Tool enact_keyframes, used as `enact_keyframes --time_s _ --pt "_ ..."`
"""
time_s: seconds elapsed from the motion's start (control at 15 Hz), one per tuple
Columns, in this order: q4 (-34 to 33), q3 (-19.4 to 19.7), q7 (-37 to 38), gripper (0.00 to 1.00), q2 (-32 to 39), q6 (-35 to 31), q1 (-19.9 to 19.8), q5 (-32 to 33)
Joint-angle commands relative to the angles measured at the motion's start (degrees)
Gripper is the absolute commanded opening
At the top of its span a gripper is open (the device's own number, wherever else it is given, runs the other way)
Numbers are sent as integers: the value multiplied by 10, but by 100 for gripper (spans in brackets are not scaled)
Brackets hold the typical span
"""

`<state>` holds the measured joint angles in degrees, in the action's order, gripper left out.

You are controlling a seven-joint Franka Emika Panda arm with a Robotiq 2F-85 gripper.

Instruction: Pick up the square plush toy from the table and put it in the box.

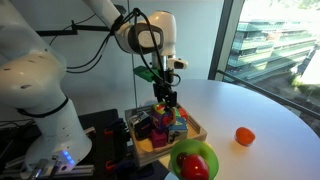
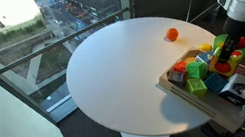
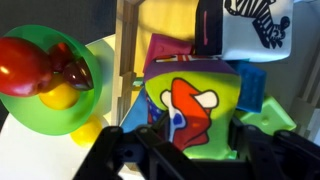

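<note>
Status: gripper (image 1: 166, 100) opening at soft multicoloured square plush toy (image 3: 190, 100) | above light-wood box (image 1: 199, 128) | likely light, compressible; squeeze opposite faces

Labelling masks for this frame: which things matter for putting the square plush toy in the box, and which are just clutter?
Job in hand:
- gripper, above the box
- square plush toy, just ahead of the fingers
- box

Lying about:
- green bowl with a red round thing in it
- orange ball on the table
- zebra-print cube in the box
</note>
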<state>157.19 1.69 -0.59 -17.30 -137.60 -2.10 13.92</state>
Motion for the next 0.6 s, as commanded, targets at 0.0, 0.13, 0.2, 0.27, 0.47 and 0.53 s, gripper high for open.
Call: enact_keyframes --time_s 0.0,0.13,0.2,0.27,0.47,0.53 --pt "-5 -3 1 85 -4 -4 -11 4" --pt "-15 1 -6 99 -6 5 -10 -10" --pt "-24 5 -12 100 -8 12 -7 -21" --pt "-35 6 -13 100 -4 16 -4 -33" --pt "-66 8 -10 100 5 28 -2 -65" --pt "-76 8 -8 100 10 31 -1 -74"
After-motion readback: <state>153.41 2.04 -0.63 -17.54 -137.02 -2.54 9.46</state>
